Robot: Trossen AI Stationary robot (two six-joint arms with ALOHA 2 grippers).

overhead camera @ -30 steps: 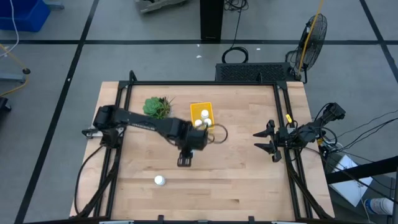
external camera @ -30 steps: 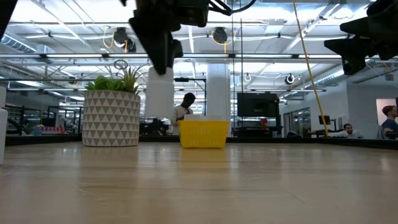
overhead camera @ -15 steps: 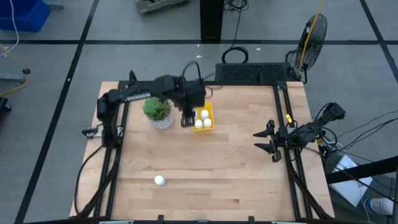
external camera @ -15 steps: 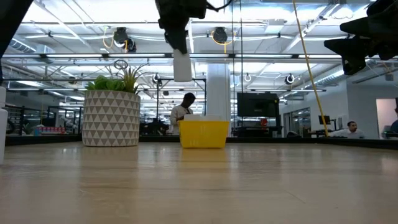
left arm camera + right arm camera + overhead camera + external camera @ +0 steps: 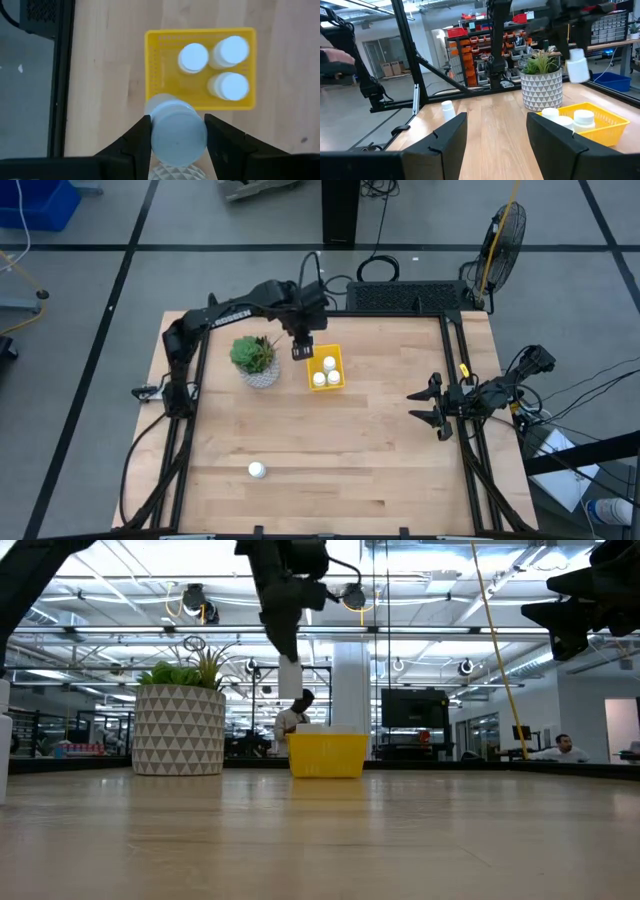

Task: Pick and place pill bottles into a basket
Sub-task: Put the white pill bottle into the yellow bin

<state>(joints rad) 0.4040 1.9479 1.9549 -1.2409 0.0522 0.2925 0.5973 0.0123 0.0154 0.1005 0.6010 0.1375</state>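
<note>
My left gripper (image 5: pixel 302 350) is shut on a white pill bottle (image 5: pixel 177 131) and holds it in the air beside the far-left corner of the yellow basket (image 5: pixel 326 383). The basket stands on the table with three white bottles (image 5: pixel 220 65) upright in it. One more bottle (image 5: pixel 257 470) stands on the table near the front edge; it also shows in the right wrist view (image 5: pixel 447 107). My right gripper (image 5: pixel 412 405) is open and empty at the table's right side. My left gripper pinches the bottle's two opposite sides (image 5: pixel 154 134) between its two fingers (image 5: pixel 137 142). The fingers come from above, pointing down. The bottle (image 5: pixel 291 678) hangs upright below the fingers, lifted well clear of the table and higher than the basket's rim (image 5: pixel 327 737).
A green succulent in a whitish patterned pot (image 5: pixel 255 362) stands just left of the basket, close to my left arm. A dark frame (image 5: pixel 330 313) runs along the table's far, left and right edges. Bare wood (image 5: pixel 340 450) lies between the basket and the front edge.
My left gripper has carried the bottle from over the table's middle toward the far edge, past the basket's left side. It stays shut on the bottle, which stays upright and clear of the table.
</note>
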